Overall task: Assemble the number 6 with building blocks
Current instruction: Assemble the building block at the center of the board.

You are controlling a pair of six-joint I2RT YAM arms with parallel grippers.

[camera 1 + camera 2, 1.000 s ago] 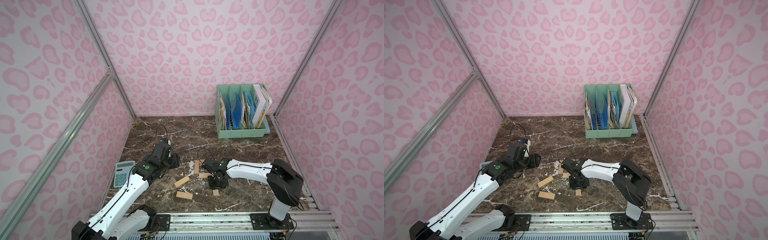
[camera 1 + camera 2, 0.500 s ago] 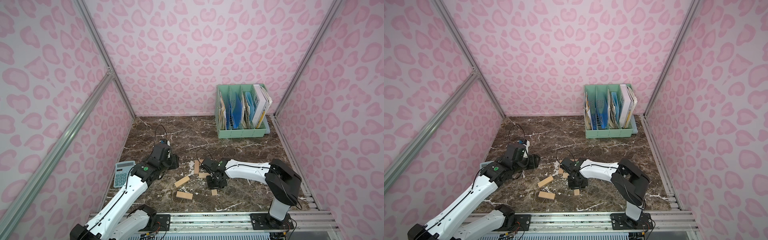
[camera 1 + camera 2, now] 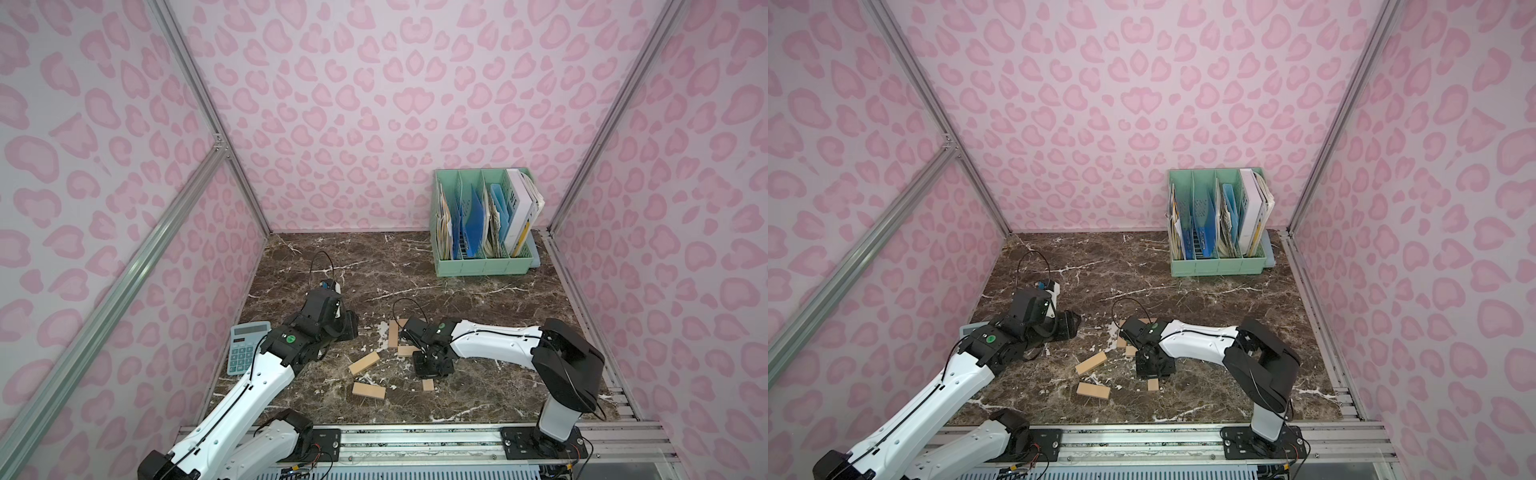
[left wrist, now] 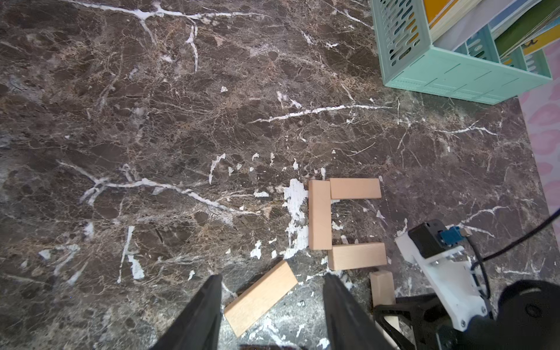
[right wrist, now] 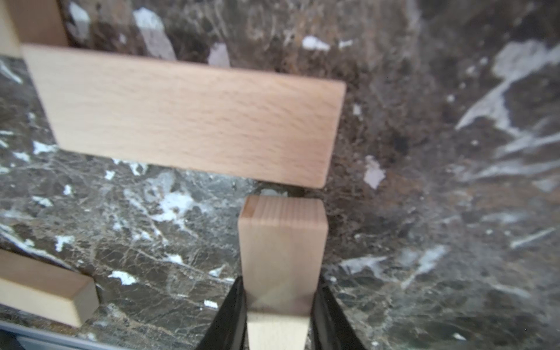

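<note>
Number 6 half built: three planks lie on the marble tabletop as an open bracket, namely top bar, upright and middle bar. Fourth plank clamped in the right claw, its end just beside the middle bar's free end. To do this well — square it at a right angle, flush to that corner, lower flat, let go without nudging the bar. Left claw apart, empty, near a skewed loose plank.

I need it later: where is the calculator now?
In a top view, the calculator lies flat at the table's left edge, beside the left arm, left of the wooden planks.
</note>
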